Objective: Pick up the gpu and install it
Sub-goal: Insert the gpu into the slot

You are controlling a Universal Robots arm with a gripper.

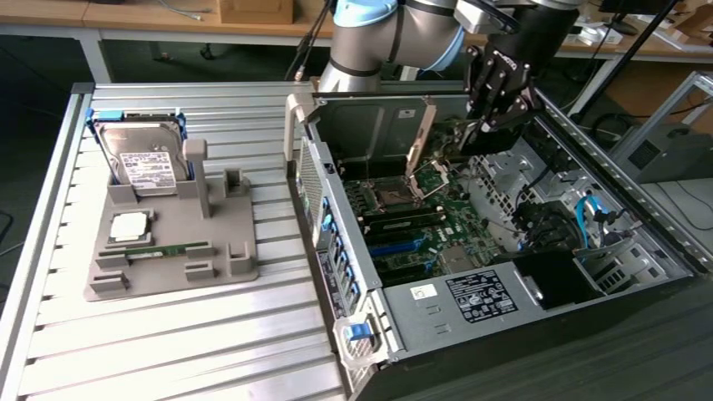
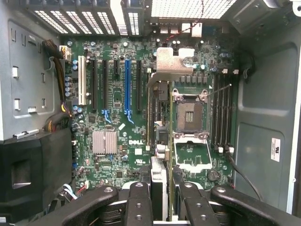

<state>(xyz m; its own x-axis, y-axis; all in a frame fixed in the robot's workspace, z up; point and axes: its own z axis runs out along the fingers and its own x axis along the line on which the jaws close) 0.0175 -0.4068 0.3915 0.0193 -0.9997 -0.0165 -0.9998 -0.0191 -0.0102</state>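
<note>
Wrist view: black two-finger gripper (image 2: 163,188) is seen clenched on the gpu (image 2: 171,63), a thin dark circuit card viewed edge-on, with one finger pressed on each face. The card's pale folded metal bracket is carried at the far end, toward the perforated rear wall of the case. The card's line is seen between the long blue expansion slot (image 2: 127,87) and the empty square silver processor socket (image 2: 189,115) on the green motherboard (image 2: 117,155). Whether the card touches the board cannot be told.

Exterior view: the gripper is found in the upper right of the frame, lowered inside the open grey computer case (image 1: 502,288). At the exterior view's left, a grey moulded fixture tray (image 1: 229,251) is laid on the slatted aluminium table (image 1: 167,342). A boxy silver hard drive with a white label (image 1: 143,163) is stood upright in the tray. A small green memory stick (image 1: 156,250) is laid flat there.
</note>
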